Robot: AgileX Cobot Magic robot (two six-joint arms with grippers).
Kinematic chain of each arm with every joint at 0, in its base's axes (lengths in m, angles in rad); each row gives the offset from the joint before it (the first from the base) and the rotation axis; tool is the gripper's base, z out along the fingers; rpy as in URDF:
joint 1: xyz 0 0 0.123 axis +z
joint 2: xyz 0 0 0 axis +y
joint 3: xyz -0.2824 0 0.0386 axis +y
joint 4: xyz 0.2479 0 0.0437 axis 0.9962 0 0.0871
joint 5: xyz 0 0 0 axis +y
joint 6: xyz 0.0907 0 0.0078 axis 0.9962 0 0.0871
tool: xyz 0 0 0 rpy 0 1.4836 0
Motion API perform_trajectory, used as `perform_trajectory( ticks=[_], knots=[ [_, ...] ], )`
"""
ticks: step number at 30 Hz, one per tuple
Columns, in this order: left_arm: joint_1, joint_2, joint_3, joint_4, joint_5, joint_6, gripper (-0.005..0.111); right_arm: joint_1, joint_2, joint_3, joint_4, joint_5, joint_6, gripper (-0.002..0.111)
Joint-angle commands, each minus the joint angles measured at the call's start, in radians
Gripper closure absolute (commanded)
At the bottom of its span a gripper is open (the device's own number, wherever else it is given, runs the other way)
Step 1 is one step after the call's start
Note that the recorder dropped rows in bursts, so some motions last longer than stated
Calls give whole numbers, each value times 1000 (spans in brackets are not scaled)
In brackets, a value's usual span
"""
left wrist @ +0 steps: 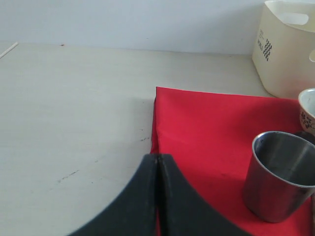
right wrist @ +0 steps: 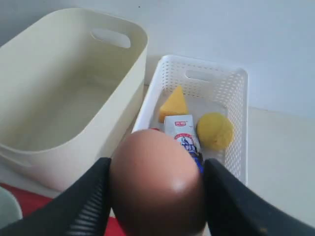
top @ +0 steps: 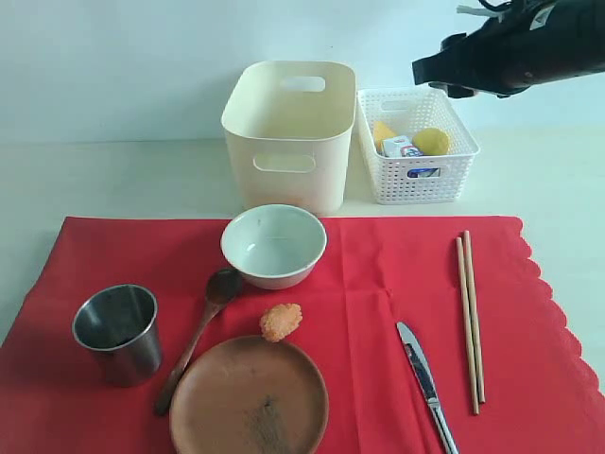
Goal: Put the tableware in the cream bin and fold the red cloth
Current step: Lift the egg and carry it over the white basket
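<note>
Black left claw (left wrist: 157, 196): closed tight, empty, at edge of red cloth (left wrist: 206, 128).
Cup (top: 116, 331): on cloth, left.
Spoon (top: 198, 336), plate (top: 249, 397), bowl (top: 273, 244): on cloth, mid-left.
Bin (top: 288, 132): behind bowl.
Right claw (right wrist: 157, 196): spread wide, clamping egg (right wrist: 156, 167), near basket (right wrist: 197, 83).

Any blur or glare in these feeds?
Exterior view: even light, sharp, soft shadow by the bowl. Right wrist view: the egg fills the foreground and looks soft, with a faint highlight. Left wrist view: steel cup shows mild reflections, no glare.
</note>
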State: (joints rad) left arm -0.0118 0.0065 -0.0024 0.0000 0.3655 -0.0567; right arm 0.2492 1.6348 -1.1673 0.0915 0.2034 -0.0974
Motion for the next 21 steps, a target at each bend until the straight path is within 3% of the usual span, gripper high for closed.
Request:
perform_trajectory(
  ticks=[1, 21],
  knots=[
    [1, -7, 2, -6, -11, -4, 107, -16, 113, -98, 7, -27, 3, 108],
    [1, -7, 2, -6, -11, -4, 107, -89, 679, -720, 5, 37, -5, 108]
  ],
)
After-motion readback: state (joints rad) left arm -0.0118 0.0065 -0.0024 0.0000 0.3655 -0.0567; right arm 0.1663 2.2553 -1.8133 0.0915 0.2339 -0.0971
